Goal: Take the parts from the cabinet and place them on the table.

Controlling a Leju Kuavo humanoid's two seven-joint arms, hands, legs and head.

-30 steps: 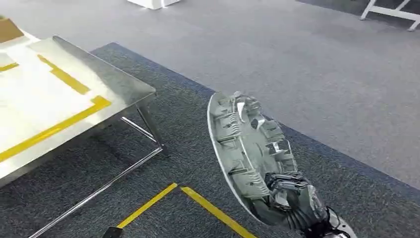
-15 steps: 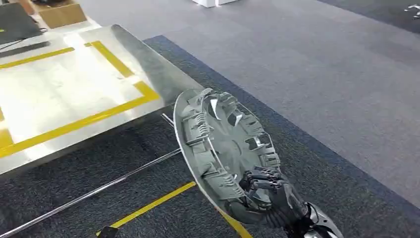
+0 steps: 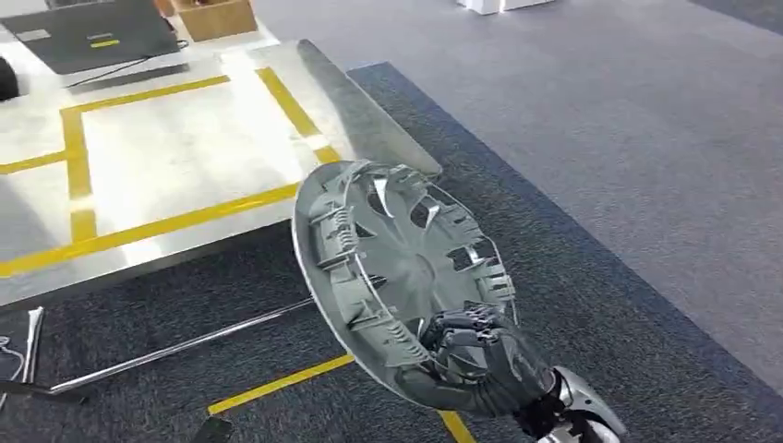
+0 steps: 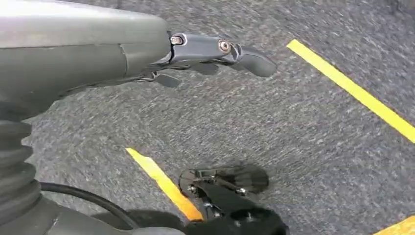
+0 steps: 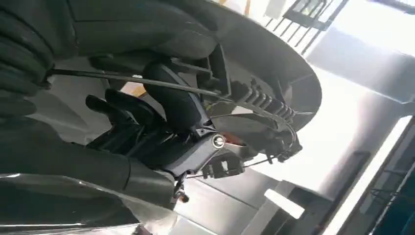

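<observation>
1. Your right hand (image 3: 480, 355) is holding the big grey wheel cover (image 3: 397, 277). Its fingers (image 5: 171, 105) are curled tight around the rim and the ribs on the back of the cover.
2. The cover is up in the air, tilted on its edge, with the ribbed back facing you. It hangs over the dark carpet (image 3: 572, 305), just beside the shiny metal table (image 3: 166, 157). It is not on the table yet.
3. I think it is held by the low rim so the wide part can go over the table first and then lie down flat.
4. Your left hand (image 4: 147, 54) hangs down over the carpet. Its fingers (image 4: 230, 49) reach out with nothing in them.
5. The table has yellow tape lines (image 3: 185, 220) that make a box. The box looks bare, so there seems to be good room inside it for the cover.
6. Watch the table's near edge and its corner (image 3: 425, 168). The top of the cover sits very close to that corner and could bump it.
7. Far back on the table sit a flat dark thing (image 3: 92, 37) and a brown box (image 3: 217, 17). They are well apart from the tape box.
8. The carpet to your right is wide and open, so you have room to swing that way.
</observation>
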